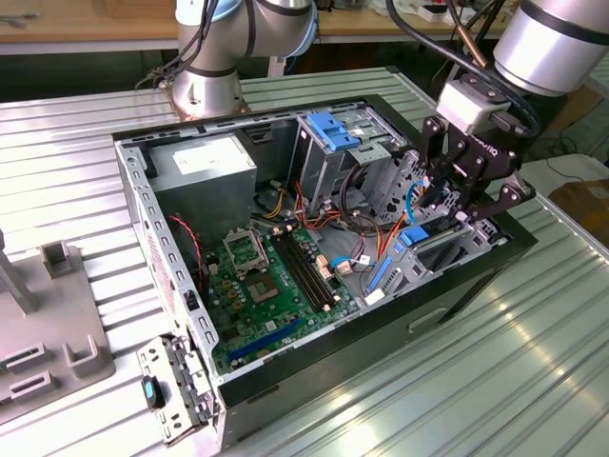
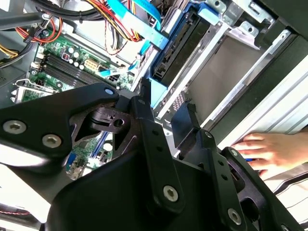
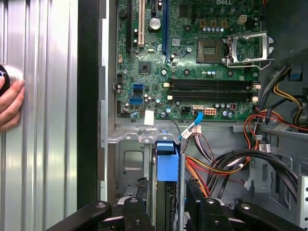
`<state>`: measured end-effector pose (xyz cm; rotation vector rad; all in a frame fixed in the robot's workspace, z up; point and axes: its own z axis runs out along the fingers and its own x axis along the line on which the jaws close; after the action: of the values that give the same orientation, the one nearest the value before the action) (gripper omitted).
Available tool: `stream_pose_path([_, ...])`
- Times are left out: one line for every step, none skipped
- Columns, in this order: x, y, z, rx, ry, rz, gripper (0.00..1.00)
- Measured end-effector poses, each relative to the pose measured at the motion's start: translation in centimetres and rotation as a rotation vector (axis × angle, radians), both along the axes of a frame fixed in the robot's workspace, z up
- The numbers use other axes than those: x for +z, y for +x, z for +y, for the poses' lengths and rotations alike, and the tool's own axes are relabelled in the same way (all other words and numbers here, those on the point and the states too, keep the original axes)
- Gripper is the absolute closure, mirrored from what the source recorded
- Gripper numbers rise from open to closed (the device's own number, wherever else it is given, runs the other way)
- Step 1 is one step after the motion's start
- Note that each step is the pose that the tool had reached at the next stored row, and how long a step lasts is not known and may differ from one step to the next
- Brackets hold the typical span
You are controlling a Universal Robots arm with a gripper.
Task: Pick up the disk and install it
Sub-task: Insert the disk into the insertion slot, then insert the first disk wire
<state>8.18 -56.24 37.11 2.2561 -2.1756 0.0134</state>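
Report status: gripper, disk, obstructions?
Gripper low over the drive bay. Disk in bay beneath it, blue rail showing. Person's hand on table outside the case.

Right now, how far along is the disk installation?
Done: the disk is picked up, no longer clamped in the pincer. In hand: it sits partly inside the drive bay of the computer case. Left: full seating, which I cannot confirm.

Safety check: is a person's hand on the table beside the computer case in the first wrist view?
Yes, a hand lies on the ribbed metal table outside the case's black wall.
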Motion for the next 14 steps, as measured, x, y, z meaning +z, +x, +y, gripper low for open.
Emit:
stream_pose_path([0.00, 0.00, 0.00, 0.000, 0.0000, 0.0000, 0.56])
stream_pose_path([0.00, 0.00, 0.04, 0.000, -0.0001, 0.0000, 0.56])
stream_pose_path([0.00, 0.00, 0.08, 0.000, -0.0001, 0.0000, 0.56])
stream_pose_path([0.00, 0.00, 0.08, 0.000, -0.0001, 0.0000, 0.56])
stream_pose_path([0.00, 0.00, 0.08, 0.000, -0.0001, 0.0000, 0.56])
stream_pose_path([0.00, 0.00, 0.08, 0.000, -0.0001, 0.0000, 0.56])
stream_pose_path([0.00, 0.00, 0.09, 0.000, -0.0001, 0.0000, 0.56])
stream_pose_path([0.00, 0.00, 0.09, 0.000, -0.0001, 0.0000, 0.56])
stream_pose_path([0.00, 0.00, 0.09, 0.000, 0.0000, 0.0000, 0.56])
stream_pose_path([0.00, 0.00, 0.09, 0.000, -0.0001, 0.0000, 0.56])
stream_pose_path([0.00, 0.00, 0.09, 0.000, -0.0001, 0.0000, 0.56])
stream_pose_path([0.00, 0.00, 0.09, 0.000, -0.0001, 0.0000, 0.56])
stream_pose_path([0.00, 0.00, 0.10, 0.000, -0.0001, 0.0000, 0.56])
stream_pose_path([0.00, 0.06, 0.14, 0.000, 0.0000, 0.0000, 0.56])
